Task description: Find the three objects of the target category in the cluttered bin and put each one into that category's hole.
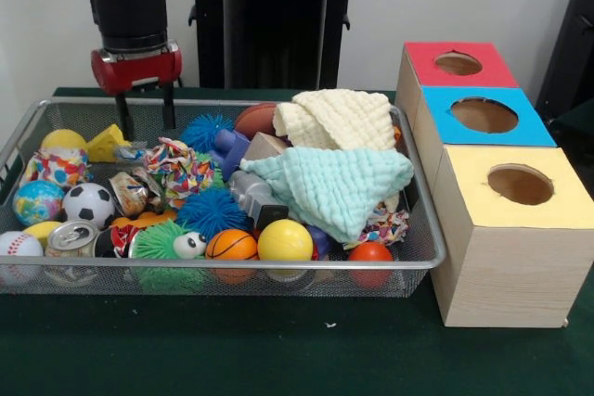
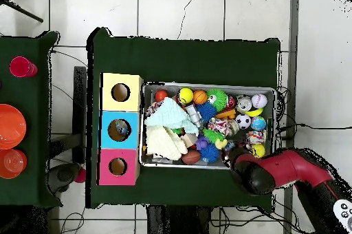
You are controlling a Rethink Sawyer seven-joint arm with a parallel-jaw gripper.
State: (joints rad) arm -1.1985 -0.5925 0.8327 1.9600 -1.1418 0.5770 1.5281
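Note:
The wire mesh bin [image 1: 232,267] is full of toys and also shows in the overhead view [image 2: 206,85]. My gripper [image 1: 146,120] hangs open and empty over the bin's far left corner, fingertips just above the clutter. In the overhead view the red arm [image 2: 275,169] covers it. A small crinkled see-through bottle with a blue patch [image 1: 133,151] lies just below the fingertips, beside a yellow toy. Another crumpled wrinkly object [image 1: 130,192] lies in front of it; I cannot tell if it is a bottle. The blue-surround hole [image 1: 484,115] is in the middle box, right of the bin [image 2: 119,130].
A cream cloth [image 1: 339,118] and a mint cloth [image 1: 334,183] cover the bin's right half. A silver can [image 1: 71,238] and several balls fill the left. The red-surround hole [image 1: 458,63] and yellow-surround hole [image 1: 520,185] flank the blue one. Red cups [image 2: 20,67] stand on a side table.

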